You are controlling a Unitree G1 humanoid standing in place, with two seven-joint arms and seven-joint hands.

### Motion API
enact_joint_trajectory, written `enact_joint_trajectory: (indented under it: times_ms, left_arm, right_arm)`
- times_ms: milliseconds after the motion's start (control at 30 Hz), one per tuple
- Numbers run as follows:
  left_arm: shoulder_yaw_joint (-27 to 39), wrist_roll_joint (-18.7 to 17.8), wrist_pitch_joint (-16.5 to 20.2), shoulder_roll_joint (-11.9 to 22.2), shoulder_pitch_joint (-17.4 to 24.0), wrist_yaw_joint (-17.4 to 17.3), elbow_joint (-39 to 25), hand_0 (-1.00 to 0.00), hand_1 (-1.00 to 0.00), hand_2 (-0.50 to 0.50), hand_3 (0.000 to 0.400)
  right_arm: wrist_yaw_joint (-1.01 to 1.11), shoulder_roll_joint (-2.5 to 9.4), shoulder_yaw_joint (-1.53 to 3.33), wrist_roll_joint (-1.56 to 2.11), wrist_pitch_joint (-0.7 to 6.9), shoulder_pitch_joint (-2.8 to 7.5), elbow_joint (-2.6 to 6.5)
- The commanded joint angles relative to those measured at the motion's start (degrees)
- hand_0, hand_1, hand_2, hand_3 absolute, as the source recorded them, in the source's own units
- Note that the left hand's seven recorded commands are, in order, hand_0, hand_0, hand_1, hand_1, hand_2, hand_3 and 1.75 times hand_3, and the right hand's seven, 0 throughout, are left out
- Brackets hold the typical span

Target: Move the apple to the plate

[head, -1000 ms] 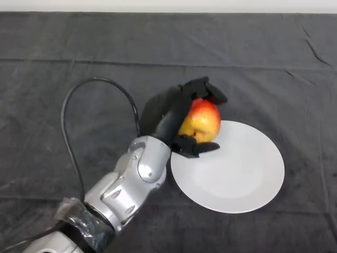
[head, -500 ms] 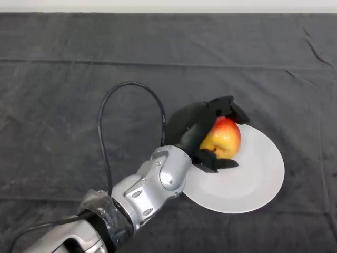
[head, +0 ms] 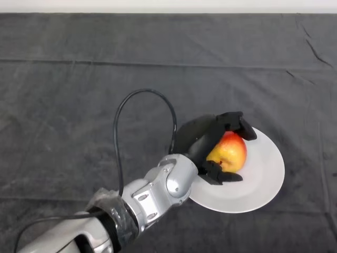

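A red and yellow apple (head: 229, 152) is held in my left hand (head: 199, 138), whose fingers curl over its top and whose thumb sits under it. The apple is over the middle of a white round plate (head: 263, 176) that lies on the dark cloth at the centre right. I cannot tell whether the apple touches the plate. My silver-grey arm (head: 158, 190) comes in from the lower left and covers the plate's left edge.
The table is under a dark wrinkled cloth (head: 79, 105), with a fold line across the far part. A pale wall strip runs along the far edge.
My hand has carried the apple to the right and downwards, from the plate's left rim to over the plate's middle. The arm has reached further in.
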Motion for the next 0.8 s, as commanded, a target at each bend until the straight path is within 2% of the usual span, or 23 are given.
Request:
enact_joint_trajectory:
  times_ms: [33, 267, 567, 800]
  left_arm:
    - [1.09, -0.71, -1.07, 1.76, -2.99, -0.5, 1.89, 0.0, 0.0, 0.0, 0.0]
    - [5.37, -1.0, -1.87, 4.02, -3.46, 0.81, 0.11, 0.0, 0.0, 0.0, 0.0]
    - [12.58, -1.25, -4.58, 8.83, -2.34, 1.8, -2.36, 0.0, 0.0, 0.0, 0.0]
    - [20.23, -2.64, -6.46, 14.88, -0.36, 1.16, -5.2, 0.0, 0.0, 0.0, 0.0]
  right_arm:
    - [0.41, -1.87, -0.94, 0.57, 0.06, 0.61, 0.79]
    - [0.46, -1.9, -0.94, 0.54, 0.04, 0.59, 0.87]
    - [0.49, -1.89, -0.93, 0.51, 0.02, 0.58, 0.89]
    - [0.48, -1.86, -0.93, 0.48, 0.0, 0.59, 0.85]
